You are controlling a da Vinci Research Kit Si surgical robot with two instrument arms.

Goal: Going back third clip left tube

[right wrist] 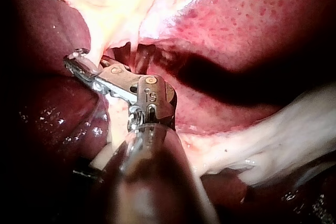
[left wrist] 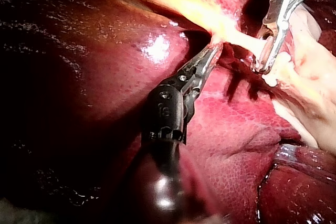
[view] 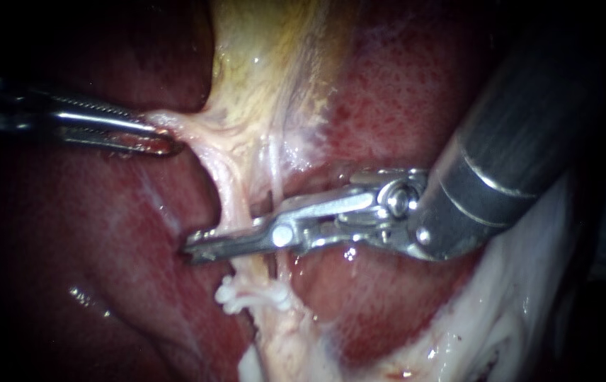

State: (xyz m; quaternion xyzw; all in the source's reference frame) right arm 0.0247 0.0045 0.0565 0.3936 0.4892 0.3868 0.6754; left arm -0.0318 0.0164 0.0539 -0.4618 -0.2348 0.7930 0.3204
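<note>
Left tube hangs across the liver; expect it soft, slick, easily torn. Right instrument jaws clamp it square-on, mid-span, the likely best hold. Left instrument jaws grip pale tissue, stretching it taut.

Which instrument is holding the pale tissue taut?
My left instrument, entering from the left: it grips the edge of the pale tissue and stretches it sideways. My right instrument instead lies across the tube lower down.
</note>
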